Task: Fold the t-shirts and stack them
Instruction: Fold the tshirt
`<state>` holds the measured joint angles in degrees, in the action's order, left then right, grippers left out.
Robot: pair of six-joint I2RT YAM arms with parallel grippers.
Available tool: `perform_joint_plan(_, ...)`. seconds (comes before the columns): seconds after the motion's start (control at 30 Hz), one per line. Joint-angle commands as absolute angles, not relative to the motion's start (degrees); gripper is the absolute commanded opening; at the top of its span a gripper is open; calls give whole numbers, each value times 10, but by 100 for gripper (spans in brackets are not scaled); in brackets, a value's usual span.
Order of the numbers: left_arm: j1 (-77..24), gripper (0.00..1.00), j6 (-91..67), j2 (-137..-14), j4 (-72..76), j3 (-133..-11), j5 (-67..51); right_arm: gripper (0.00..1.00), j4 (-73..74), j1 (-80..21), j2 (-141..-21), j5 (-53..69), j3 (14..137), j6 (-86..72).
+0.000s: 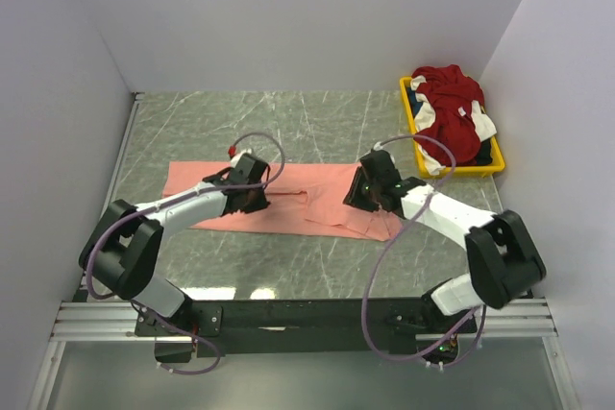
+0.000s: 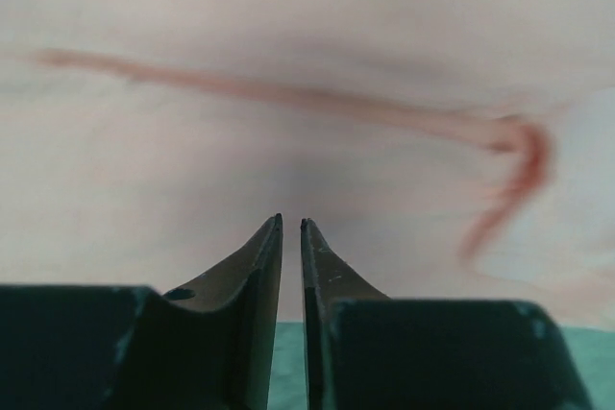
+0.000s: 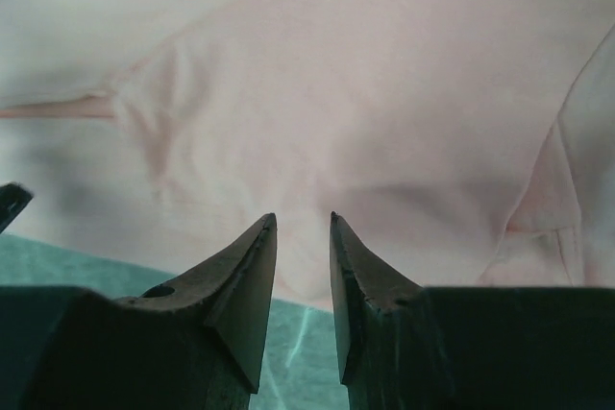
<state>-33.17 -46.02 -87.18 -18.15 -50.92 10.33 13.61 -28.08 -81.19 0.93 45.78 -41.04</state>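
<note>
A salmon-pink t-shirt lies spread flat across the middle of the table. My left gripper is low over its left-centre part, near the front edge. In the left wrist view the cloth fills the frame, and the left gripper has only a thin slit between its jaws, with nothing in it. My right gripper hovers over the shirt's right part. In the right wrist view the right gripper stands open above the hem of the pink cloth, holding nothing. A dark red t-shirt with white parts is heaped at the back right.
The red shirt sits in a yellow tray at the back right corner, over some dark cloth. White walls close in the green marbled table on three sides. The arm bases stand at the near edge.
</note>
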Motion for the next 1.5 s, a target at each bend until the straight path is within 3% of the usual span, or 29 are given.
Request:
perform_joint_plan(0.0, -326, 17, -487, -866, -173, -473, 139, 36, 134, -286, -865, -12, 483, -399)
perform_joint_plan(0.33, -330, 13, -503, -866, -134, -407, 133, 37, 202, -268, -978, -40, 583, -353)
perform_joint_plan(0.73, -430, 13, -577, -854, -154, -408, 137, 37, 318, -249, -1150, -37, 814, -286)
perform_joint_plan(0.87, -460, 13, -606, -855, -140, -411, 111, 37, 367, -250, -1232, -26, 948, -265)
perform_joint_plan(1.33, -533, 13, -633, -982, -98, -545, 33, 37, 469, -265, -1455, 97, 1335, -258)
perform_joint_plan(1.47, -533, 15, -621, -989, -115, -583, 39, 41, 432, -263, -1441, 113, 1333, -251)
